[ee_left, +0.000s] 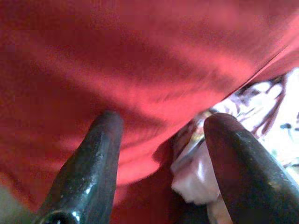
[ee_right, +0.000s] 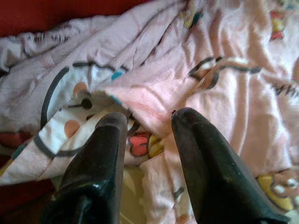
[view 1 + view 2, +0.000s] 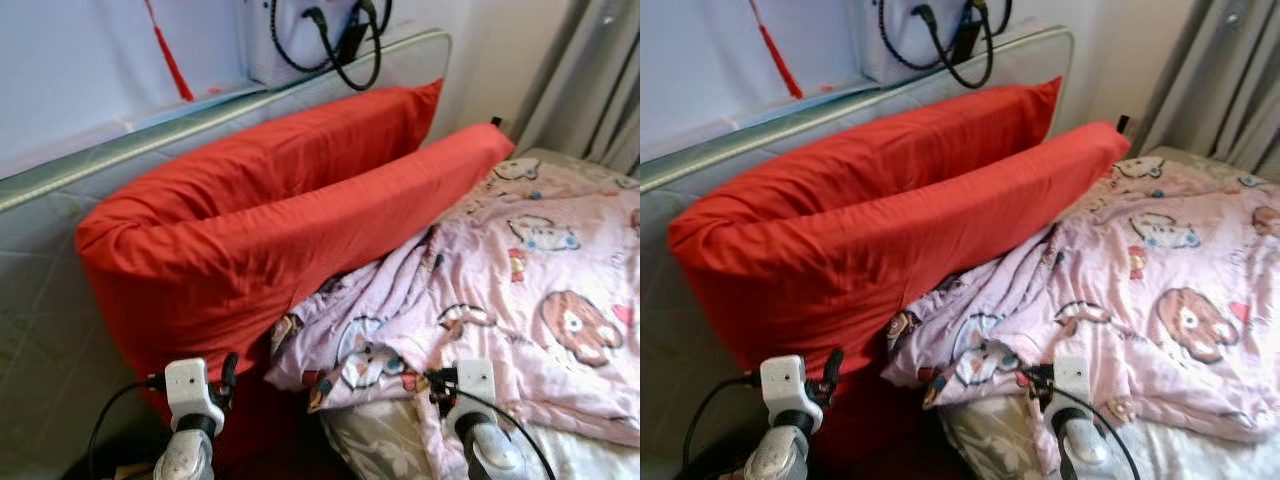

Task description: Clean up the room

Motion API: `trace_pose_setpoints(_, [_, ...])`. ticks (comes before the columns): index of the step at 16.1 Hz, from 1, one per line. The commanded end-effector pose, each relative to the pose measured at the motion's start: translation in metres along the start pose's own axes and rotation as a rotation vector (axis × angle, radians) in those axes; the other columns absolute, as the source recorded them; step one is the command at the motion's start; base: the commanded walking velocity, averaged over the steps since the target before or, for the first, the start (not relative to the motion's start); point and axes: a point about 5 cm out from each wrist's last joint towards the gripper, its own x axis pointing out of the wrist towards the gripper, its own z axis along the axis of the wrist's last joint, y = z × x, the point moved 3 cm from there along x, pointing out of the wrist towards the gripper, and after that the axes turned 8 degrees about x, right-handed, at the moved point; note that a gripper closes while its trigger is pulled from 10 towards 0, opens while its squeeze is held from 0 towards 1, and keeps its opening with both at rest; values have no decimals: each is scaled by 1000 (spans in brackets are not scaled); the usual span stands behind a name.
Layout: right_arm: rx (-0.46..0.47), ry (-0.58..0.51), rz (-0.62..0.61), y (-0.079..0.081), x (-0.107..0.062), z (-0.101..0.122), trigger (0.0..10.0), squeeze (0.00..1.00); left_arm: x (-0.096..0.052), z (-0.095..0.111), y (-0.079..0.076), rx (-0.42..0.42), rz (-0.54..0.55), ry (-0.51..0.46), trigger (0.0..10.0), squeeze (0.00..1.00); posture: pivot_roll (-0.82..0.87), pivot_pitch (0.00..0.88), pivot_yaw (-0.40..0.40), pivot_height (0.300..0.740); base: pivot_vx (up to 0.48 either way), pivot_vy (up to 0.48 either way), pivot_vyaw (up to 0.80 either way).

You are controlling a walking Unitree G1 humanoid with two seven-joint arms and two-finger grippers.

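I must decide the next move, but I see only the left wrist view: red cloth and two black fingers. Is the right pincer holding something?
Observer: No. The right pincer is open above the pink blanket, near its crumpled edge.
Operator: Where is the red cloth?
Observer: It is a long red pillow, leaning on the headboard.
Operator: And my left pincer?
Observer: The left pincer is open at the pillow's near end.

Head stereo downward; wrist cameras close on bedding [image 2: 224, 107].
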Motion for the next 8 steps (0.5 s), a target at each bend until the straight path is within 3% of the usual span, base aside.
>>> trace_pose_setpoints(1, [4, -29, 0, -1, 0, 5, 10000, 0, -2, 5, 3, 31, 2, -32, 10000, 0, 89, 0, -41, 740, 0, 0, 0])
trace_pose_setpoints(2, [6, -49, 0, -1, -1, 6, 10000, 0, -5, 19, 10, 46, 20, -92, 10000, 0, 92, 0, -33, 740, 0, 0, 0])
trace_pose_setpoints(4, [41, -46, -8, 0, -2, 3, 10000, 0, -8, 24, 9, 41, 7, -111, 10000, 0, 91, 0, -22, 740, 0, 0, 0])
trace_pose_setpoints(6, [-14, -308, 62, 8, -6, 50, 10000, 0, -14, 27, 1, 48, -46, -117, 10000, 0, 83, 0, -14, 740, 0, 0, 0])
trace_pose_setpoints(8, [33, -324, 22, 3, -5, 54, 10000, 0, -17, 26, -1, 53, -57, -99, 10000, 0, 67, 0, -4, 740, 0, 0, 0])
